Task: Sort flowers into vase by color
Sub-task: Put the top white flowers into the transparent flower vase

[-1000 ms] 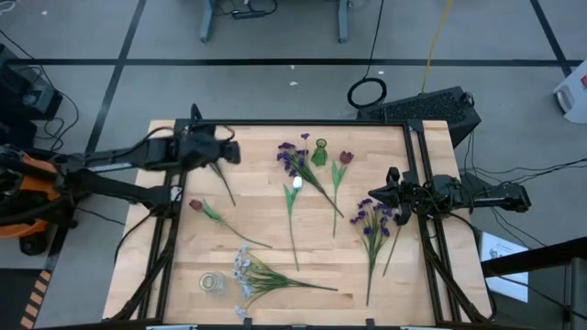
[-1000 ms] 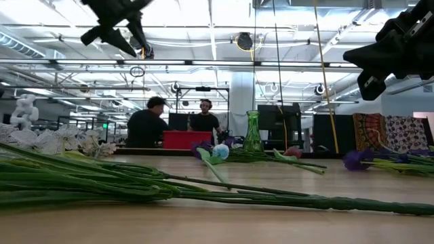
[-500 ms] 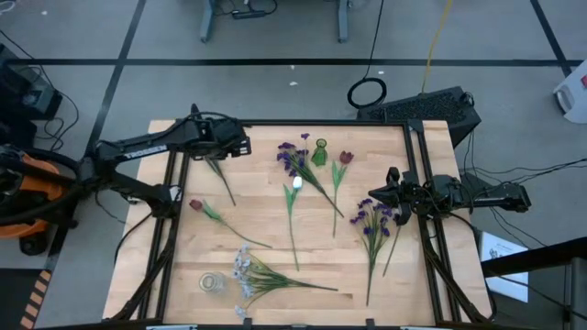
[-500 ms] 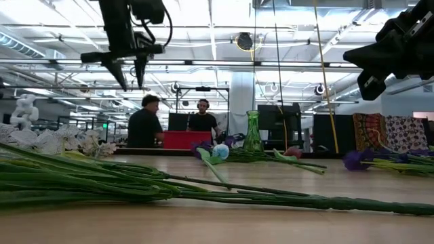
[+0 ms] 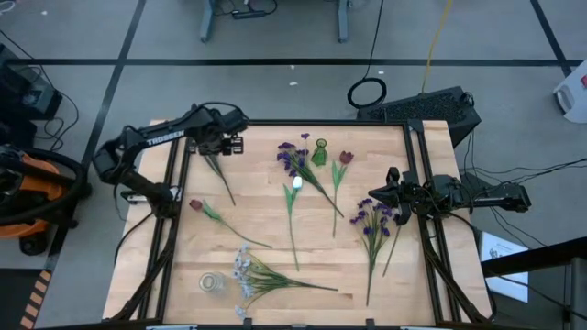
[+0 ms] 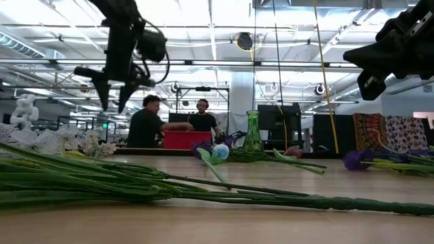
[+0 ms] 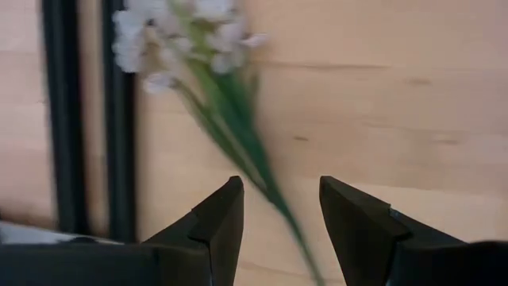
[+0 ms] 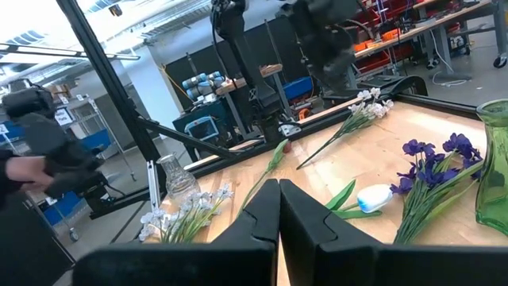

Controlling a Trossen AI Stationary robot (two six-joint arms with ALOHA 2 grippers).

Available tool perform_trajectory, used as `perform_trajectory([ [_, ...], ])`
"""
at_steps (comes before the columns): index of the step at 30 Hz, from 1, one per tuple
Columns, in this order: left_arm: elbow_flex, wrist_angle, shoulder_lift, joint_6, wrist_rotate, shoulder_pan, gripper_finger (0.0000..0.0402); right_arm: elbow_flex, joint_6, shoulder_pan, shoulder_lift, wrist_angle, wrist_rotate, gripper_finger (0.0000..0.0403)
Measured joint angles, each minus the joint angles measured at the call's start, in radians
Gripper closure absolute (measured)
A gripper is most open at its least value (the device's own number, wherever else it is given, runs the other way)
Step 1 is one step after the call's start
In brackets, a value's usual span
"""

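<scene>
My left gripper [image 5: 228, 144] [image 6: 109, 95] hangs open, fingers pointing down, well above the table's far left corner. Below it lies a white blossom spray [image 7: 178, 32] whose green stem [image 5: 222, 180] runs toward the near edge. In the left wrist view the stem passes under the gap between the fingers [image 7: 278, 208], untouched. My right gripper [image 5: 373, 197] [image 8: 279, 195] waits shut at the table's right side, beside purple sprays [image 5: 371, 218]. A purple spray [image 5: 293, 158], a dark red bud [image 5: 346, 158] and a white-blue bud [image 5: 295, 183] lie near the green vase [image 5: 319, 152].
Another red bud [image 5: 195, 205] lies at the left, and a pale blue spray [image 5: 243, 268] lies beside a clear glass vase [image 5: 212, 282] near the front edge. Black frame rails [image 7: 87, 119] run along the table's left side. People stand in the room behind [image 6: 146, 122].
My left gripper has swung toward the table's far left corner, turned from slanting to pointing straight down, and come lower over the white spray. No flower has moved.
</scene>
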Motion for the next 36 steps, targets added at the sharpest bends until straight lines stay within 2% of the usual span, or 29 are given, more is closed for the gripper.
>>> perform_trajectory([
  [7, -0.168, 0.092, 0.003, 0.033, 0.099, 0.152, 0.0229, 0.0, 0.0, 0.0, 0.0, 0.0, 0.0, 0.0403],
  [14, -0.328, 0.382, 0.003, -0.019, 0.254, 0.198, 0.0229, 0.0, 0.0, 0.0, 0.0, 0.0, 0.0, 0.0403],
  [30, -0.407, 0.497, 0.067, -0.043, 0.201, 0.185, 0.0234, 0.0, 0.0, 0.0, 0.0, 0.0, 0.0, 0.0403],
  [33, -0.408, 0.512, 0.068, -0.039, 0.189, 0.171, 0.0263, 0.0, 0.0, 0.0, 0.0, 0.0, 0.0, 0.0403],
  [36, -0.407, 0.526, 0.069, -0.043, 0.182, 0.15, 0.0313, 0.0, 0.0, 0.0, 0.0, 0.0, 0.0, 0.0403],
])
